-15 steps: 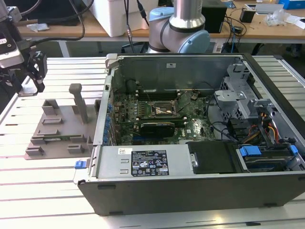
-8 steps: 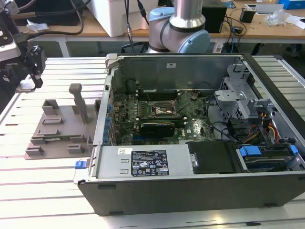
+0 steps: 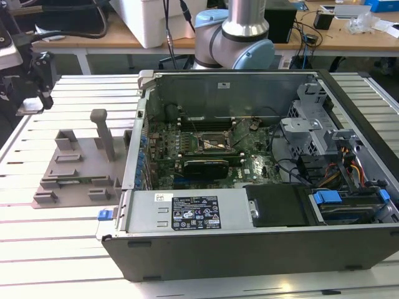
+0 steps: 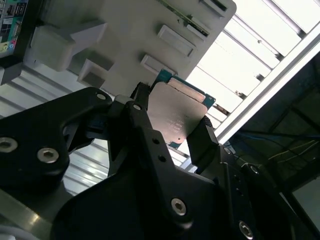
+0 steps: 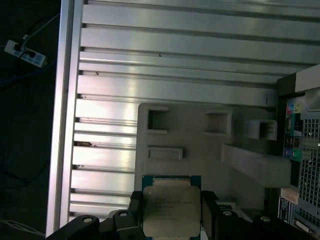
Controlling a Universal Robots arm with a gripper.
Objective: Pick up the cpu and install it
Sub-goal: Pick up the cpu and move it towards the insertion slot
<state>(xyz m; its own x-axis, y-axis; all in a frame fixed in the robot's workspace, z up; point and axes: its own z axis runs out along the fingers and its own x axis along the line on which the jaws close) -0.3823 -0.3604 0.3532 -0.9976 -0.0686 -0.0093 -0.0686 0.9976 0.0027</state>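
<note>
**Chip clamped in the jaws above the grey tray**

In both wrist views we see the chip [image 5: 169,210] [image 4: 177,117] caught between the two black jaws. They have closed in on two opposite edges of it, and its silvery metal top faces the cameras. A thin green border shows around that metal top. The jaws stand only as far apart as the chip is wide, and they grip nothing else.

The chip hangs in the air by one edge of the grey tray [image 5: 200,150] [image 4: 125,60], in front of the tray's raised blocks and shallow pockets. It does not touch the tray but hangs well clear of it.

In the exterior view the tray [image 3: 68,168] lies flat on the slatted metal desk [image 3: 62,249]. An open computer case [image 3: 249,243] lies on its side just beside the tray, on the exterior view's right. Inside that case, well apart from the tray, is the black-framed socket [image 3: 212,142] on the green board. The jaws with the chip are at the left edge of that view, on the tray's side of the case.
</note>
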